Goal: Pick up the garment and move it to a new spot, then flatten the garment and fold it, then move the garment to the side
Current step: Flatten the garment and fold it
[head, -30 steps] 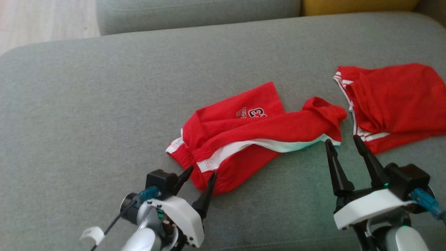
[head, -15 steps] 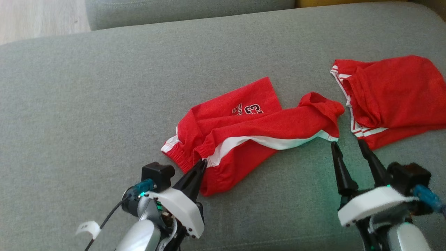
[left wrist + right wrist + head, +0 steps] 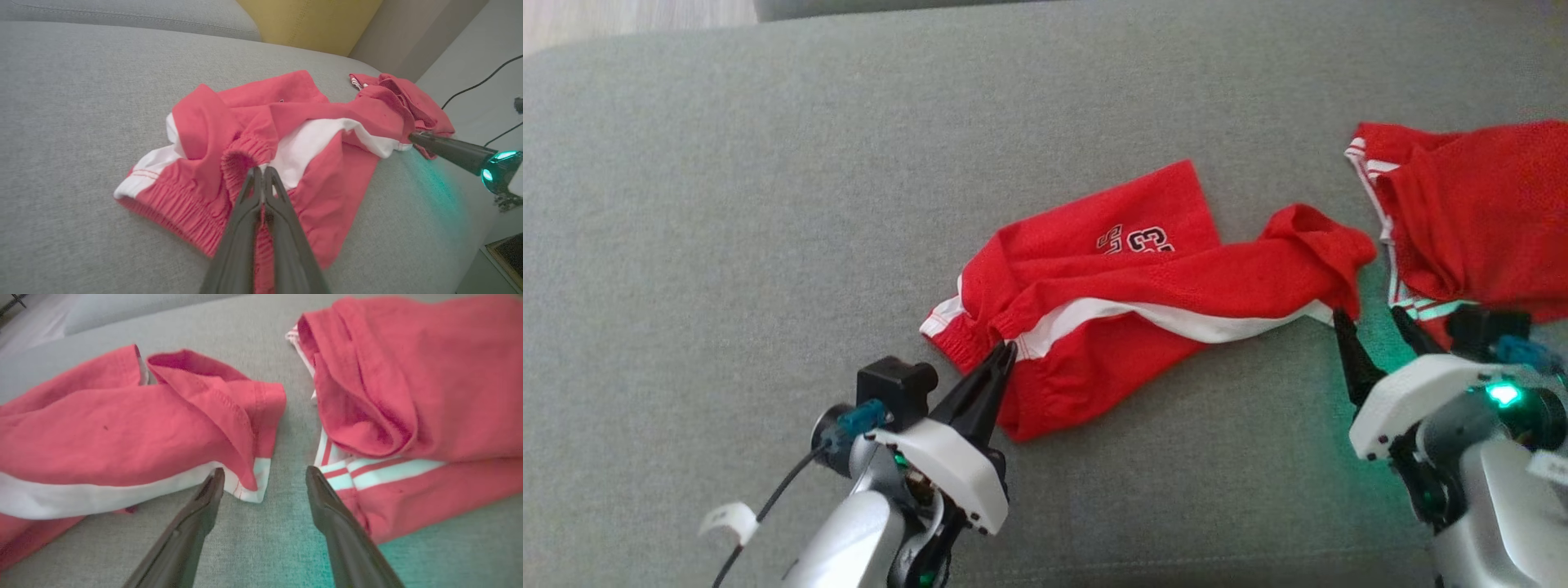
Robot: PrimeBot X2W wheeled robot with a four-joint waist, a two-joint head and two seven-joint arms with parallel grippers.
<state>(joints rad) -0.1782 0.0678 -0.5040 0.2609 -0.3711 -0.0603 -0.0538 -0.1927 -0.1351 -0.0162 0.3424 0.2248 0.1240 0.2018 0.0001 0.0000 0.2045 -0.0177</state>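
Starting on the left, there is a grey sofa [image 3: 727, 204], and everything lies on its seat. Then there is the left tool [image 3: 1006, 349]. Its two dark fingers are pressed together. They are pinching the stretchy waistband of the red shorts [image 3: 1111, 327], right beside the white stripe.

The red shorts are in the middle of the sofa seat. They are crumpled, with one leg flopped over the other and a number showing on the upper part. They rest on the seat and are not lifted up.

Further right is the right tool [image 3: 1368, 314]. Its fingers are wide apart and hold nothing. It sits low at the leg end of the shorts, and the white corner of the hem is just in front of the gap between the fingers.

On the far right is another red piece of clothing [image 3: 1478, 204] with thin white stripes, and it is bunched up too. One finger of the right tool is very close to it. I can't tell if it touches.

I think the job is only at its start. One end of the shorts is grabbed and the other end is not. The shorts are yet to be lifted, moved to a new spot, smoothed flat, folded and put to the side.
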